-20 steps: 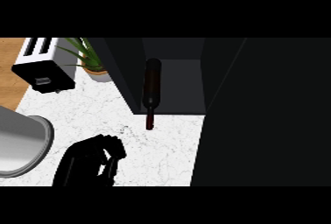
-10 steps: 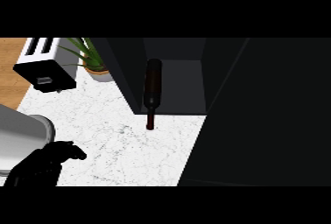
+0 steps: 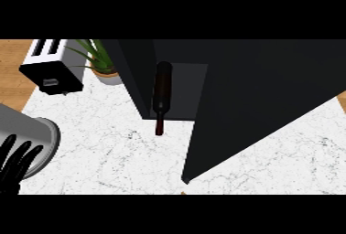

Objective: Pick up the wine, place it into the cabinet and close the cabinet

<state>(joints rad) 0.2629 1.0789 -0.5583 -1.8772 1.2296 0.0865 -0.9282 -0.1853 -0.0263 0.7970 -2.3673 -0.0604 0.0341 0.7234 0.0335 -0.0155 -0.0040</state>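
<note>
The dark wine bottle [image 3: 161, 89] lies on its side inside the black cabinet [image 3: 135, 68]. Its body rests on the cabinet floor, and its red-capped neck sticks out over the white marble counter [image 3: 115, 155]. The cabinet's wide black door [image 3: 270, 100] stands angled across the right half of the view, with its lower corner near the counter's front edge. My left hand [image 3: 17, 160] shows at the lower left edge, well away from the bottle, with fingers straight up and holding nothing. My right hand does not show.
A white toaster [image 3: 51, 66] stands at the back left, with a potted green plant [image 3: 101, 61] beside it against the cabinet's side. A grey round vessel [image 3: 30, 137] sits at the left edge, just behind my left hand.
My left hand has pulled back from the counter's lower middle to the lower left edge and straightened its fingers. The door has swung, uncovering counter at the right. The bottle has not moved.
</note>
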